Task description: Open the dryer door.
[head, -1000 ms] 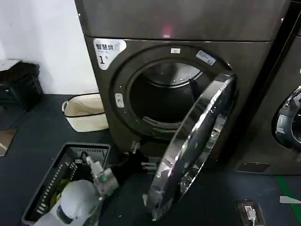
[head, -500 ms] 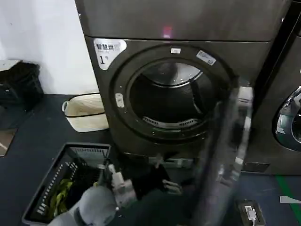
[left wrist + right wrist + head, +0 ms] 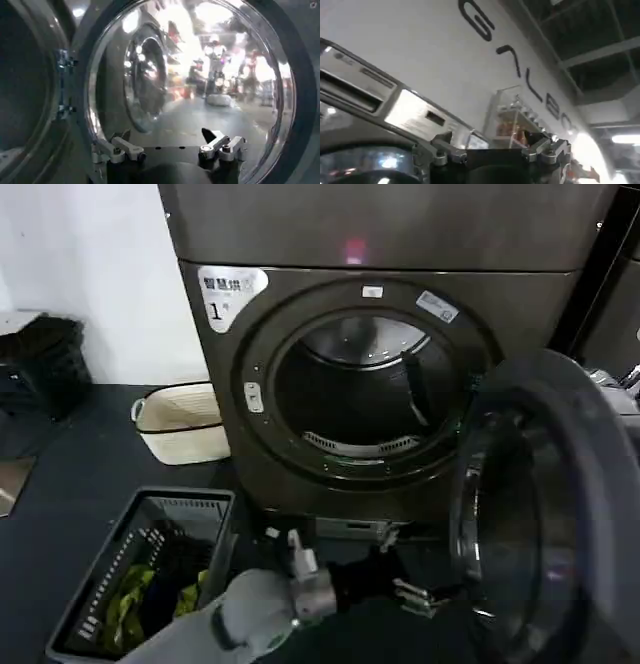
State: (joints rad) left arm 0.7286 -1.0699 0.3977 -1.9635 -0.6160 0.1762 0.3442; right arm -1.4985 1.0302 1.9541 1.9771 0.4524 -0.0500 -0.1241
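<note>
The left gripper [image 3: 420,596] reached low across the front of the dryer [image 3: 400,244], its forearm stretched from the near left toward the door [image 3: 560,514]. Its fingers [image 3: 125,149] stood wide apart with nothing between them, just short of the door's grey inner face. The door hung swung out to the right, inner side facing me, leaving the drum opening [image 3: 360,399] fully bare. The right gripper [image 3: 495,150] pointed up at a white wall, fingers spread and empty.

The likeliest trouble, I judged, was a rebound: if the hinge were springy, the door could swing back onto the outstretched left arm. Pushing further could also strain the hinge or knock the door into the neighbouring machine. A basket [image 3: 120,564] sat on the floor to the left.
</note>
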